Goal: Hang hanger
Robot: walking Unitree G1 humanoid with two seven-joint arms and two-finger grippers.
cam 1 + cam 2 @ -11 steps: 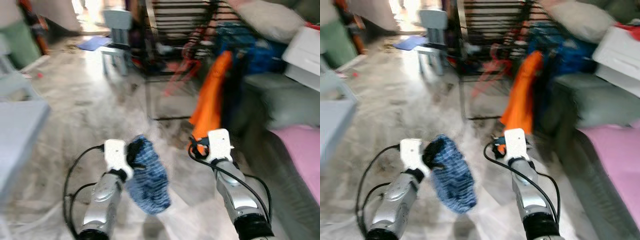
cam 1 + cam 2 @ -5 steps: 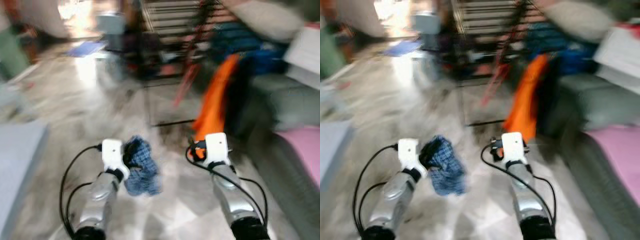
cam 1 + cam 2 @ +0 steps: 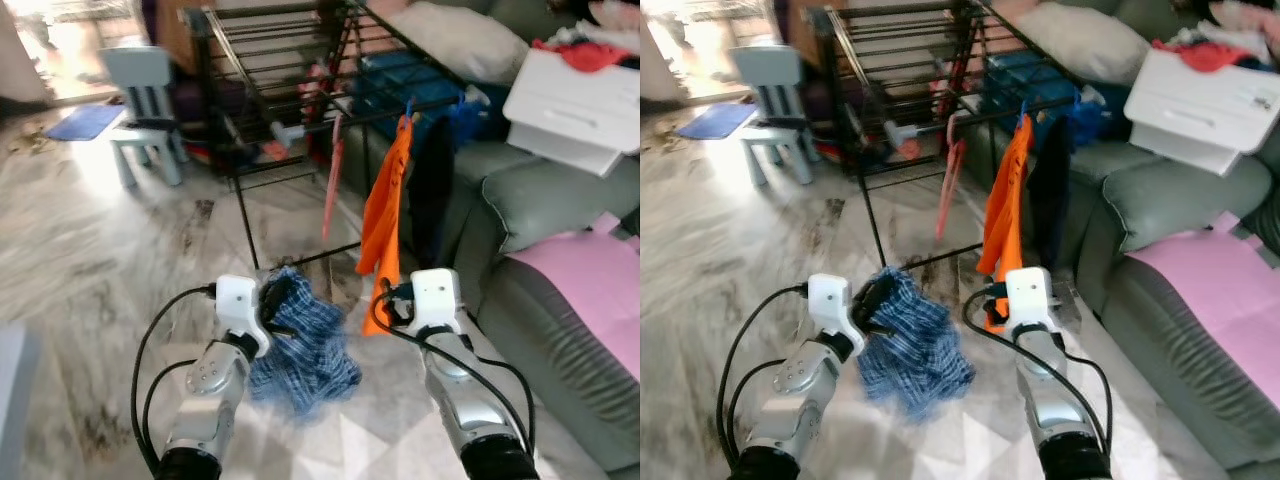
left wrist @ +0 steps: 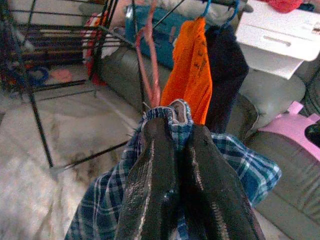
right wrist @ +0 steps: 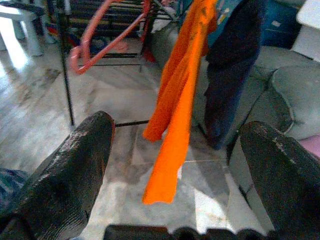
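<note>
You're looking at a black drying rack (image 3: 910,80). An orange garment (image 3: 1006,205) and a dark garment (image 3: 1048,190) are hanging from its near rail, a pink hanger (image 3: 948,175) beside them. Your left gripper (image 3: 878,296) is gripping a blue plaid cloth (image 3: 915,350) in front of the rack. Right gripper (image 3: 992,303) is hovering just below the orange garment; fingers unclear.

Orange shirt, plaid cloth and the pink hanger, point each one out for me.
Orange shirt (image 3: 384,222), left eye view, middle of the hanging fabric.
Plaid cloth (image 3: 915,348), right eye view, centre of the bunched fabric.
Pink hanger (image 5: 102,37), right wrist view, along its sloping arm.
</note>
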